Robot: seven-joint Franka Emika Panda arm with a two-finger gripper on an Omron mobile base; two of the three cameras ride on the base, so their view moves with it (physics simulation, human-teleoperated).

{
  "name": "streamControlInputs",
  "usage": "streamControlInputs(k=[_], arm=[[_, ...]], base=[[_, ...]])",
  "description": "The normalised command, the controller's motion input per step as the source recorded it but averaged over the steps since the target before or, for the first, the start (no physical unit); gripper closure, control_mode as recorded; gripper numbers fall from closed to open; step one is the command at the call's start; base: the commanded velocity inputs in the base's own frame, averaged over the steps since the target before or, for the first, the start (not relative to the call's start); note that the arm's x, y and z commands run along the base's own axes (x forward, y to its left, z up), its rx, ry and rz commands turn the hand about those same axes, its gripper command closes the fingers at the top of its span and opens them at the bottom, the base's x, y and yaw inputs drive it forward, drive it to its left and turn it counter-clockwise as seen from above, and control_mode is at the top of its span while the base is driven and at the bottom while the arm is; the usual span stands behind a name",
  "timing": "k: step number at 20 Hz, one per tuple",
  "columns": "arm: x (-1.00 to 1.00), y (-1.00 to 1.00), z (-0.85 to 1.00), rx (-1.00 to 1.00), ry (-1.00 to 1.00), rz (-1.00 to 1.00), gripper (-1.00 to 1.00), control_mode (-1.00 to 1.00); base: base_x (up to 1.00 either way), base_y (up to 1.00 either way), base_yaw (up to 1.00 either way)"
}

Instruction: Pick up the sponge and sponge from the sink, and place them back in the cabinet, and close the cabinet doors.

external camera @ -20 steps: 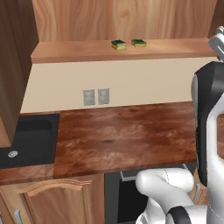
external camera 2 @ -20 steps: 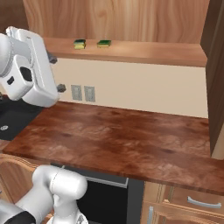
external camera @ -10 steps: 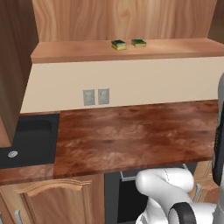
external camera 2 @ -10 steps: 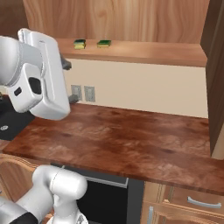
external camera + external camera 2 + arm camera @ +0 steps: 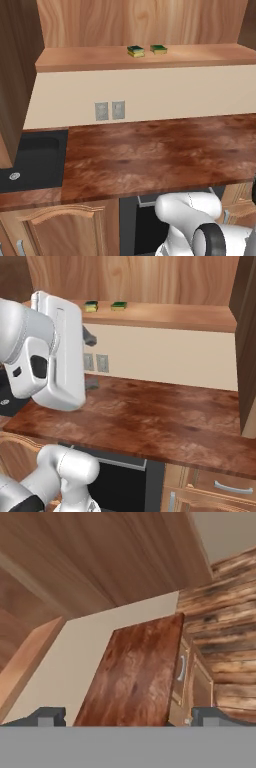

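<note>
Two green-over-yellow sponges [image 5: 135,51] [image 5: 159,49] lie side by side on the shelf of the open wall cabinet [image 5: 150,59]; in the right base view the sponges [image 5: 91,306] [image 5: 119,305] sit left of the cabinet shelf's [image 5: 175,315] middle. The black sink [image 5: 30,160] is at the lower left with nothing in the part that shows. My gripper [image 5: 90,361] hangs over the counter's left part, in front of the sponges, open and holding nothing. In the hand view the gripper [image 5: 129,717] has its tips far apart. A cabinet door [image 5: 15,75] stands open at left, another door [image 5: 245,341] at right.
A brown wooden counter [image 5: 160,150] runs right of the sink, with two wall outlets [image 5: 110,110] on the beige wall behind it. Lower arched-panel cabinets [image 5: 55,230] and a drawer handle [image 5: 232,487] sit below. My big white arm link [image 5: 55,351] blocks the left of the right base view.
The forearm has swung nearly out of the left base view. In the right base view the hand has come lower, to the right and nearer the camera. Both sponges stay on the shelf.
</note>
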Motion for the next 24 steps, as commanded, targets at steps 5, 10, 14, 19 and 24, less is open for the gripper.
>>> streamControlInputs(k=[5, 10, 14, 19, 24], arm=[[-0.39, -0.34, 0.04, 0.02, 0.00, -0.14, -1.00, -1.00], [-0.36, -0.37, 0.04, 0.00, -0.12, -0.04, -1.00, -1.00], [-0.42, -0.38, 0.00, 0.00, -0.15, 0.00, -1.00, -1.00], [-0.32, -0.39, 0.00, 0.00, -0.10, 0.00, -1.00, -1.00], [-0.13, -0.31, -0.01, -0.01, -0.10, 0.00, -1.00, -1.00]], base=[[0.00, 0.00, 0.00], [0.00, 0.00, 0.00], [0.00, 0.00, 0.00], [0.00, 0.00, 0.00], [0.00, 0.00, 0.00]])
